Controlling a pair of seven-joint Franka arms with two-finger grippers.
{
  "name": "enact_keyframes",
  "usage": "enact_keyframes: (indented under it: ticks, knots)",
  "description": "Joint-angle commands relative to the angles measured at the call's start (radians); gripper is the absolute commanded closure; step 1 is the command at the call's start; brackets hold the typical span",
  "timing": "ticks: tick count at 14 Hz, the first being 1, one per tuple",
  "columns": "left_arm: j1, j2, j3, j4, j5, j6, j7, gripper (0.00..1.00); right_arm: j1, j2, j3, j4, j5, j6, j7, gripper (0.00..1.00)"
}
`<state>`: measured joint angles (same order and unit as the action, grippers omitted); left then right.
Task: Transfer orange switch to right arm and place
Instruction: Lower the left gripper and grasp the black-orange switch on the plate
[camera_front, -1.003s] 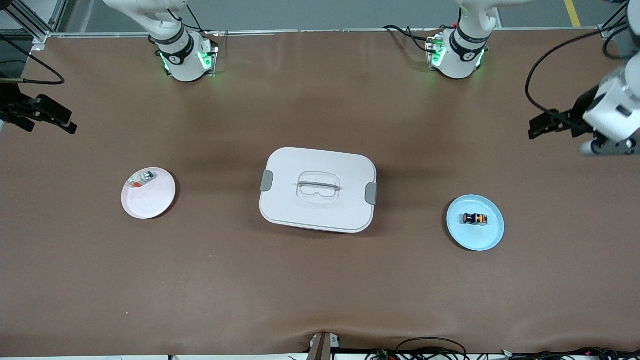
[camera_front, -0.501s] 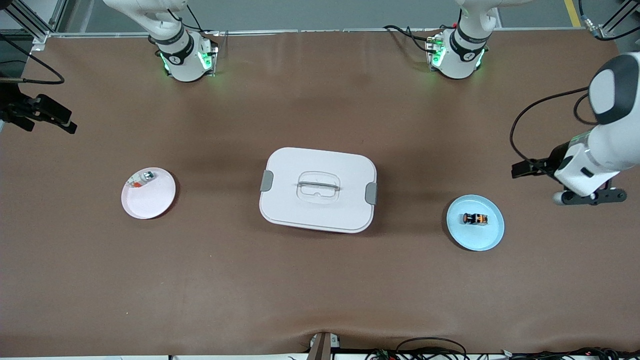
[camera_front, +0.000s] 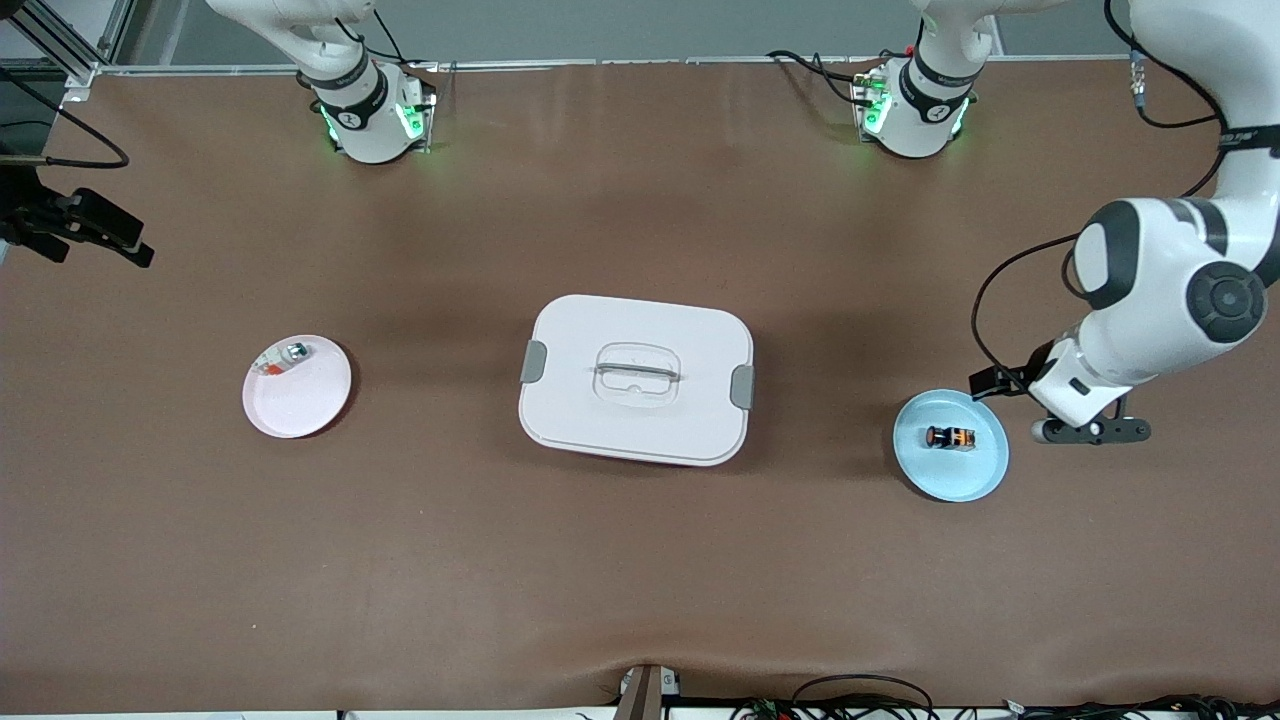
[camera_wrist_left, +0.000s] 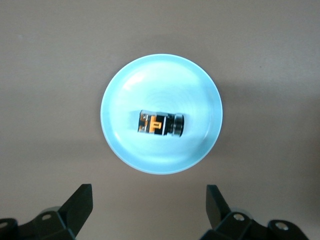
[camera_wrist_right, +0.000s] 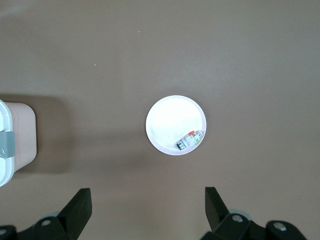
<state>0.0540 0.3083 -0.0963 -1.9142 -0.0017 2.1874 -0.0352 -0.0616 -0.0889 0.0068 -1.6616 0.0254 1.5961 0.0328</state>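
Brought in from the table's edge, the left gripper is now held, jaws wide open and empty, over the blue plate where the orange switch lies on its side. At the right arm's end, the right gripper is kept waiting, open, above the white plate.

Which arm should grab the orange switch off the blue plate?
Left. Its tool hangs open beside the blue plate holding the orange switch; the right tool waits open, high over the pink plate.
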Motion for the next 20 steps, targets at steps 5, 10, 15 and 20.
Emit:
enact_keyframes:
  ticks: [5, 10, 15, 20]
  knots:
    - [0.001, 0.133, -0.003, -0.005, 0.049, 0.173, 0.014, 0.00, -0.015, -0.012, 0.013, 0.000, -0.010, -0.008, 0.006, 0.00]
    - [0.004, 0.205, -0.003, -0.005, 0.049, 0.245, 0.015, 0.00, -0.015, -0.012, 0.013, 0.000, -0.010, -0.008, 0.006, 0.00]
    - [0.003, 0.253, -0.005, -0.002, 0.049, 0.301, 0.015, 0.00, -0.014, -0.012, 0.013, 0.000, -0.010, -0.010, 0.006, 0.00]
    - [0.000, 0.288, -0.006, 0.006, 0.049, 0.325, 0.015, 0.15, -0.012, -0.012, 0.013, 0.000, -0.010, -0.010, 0.006, 0.00]
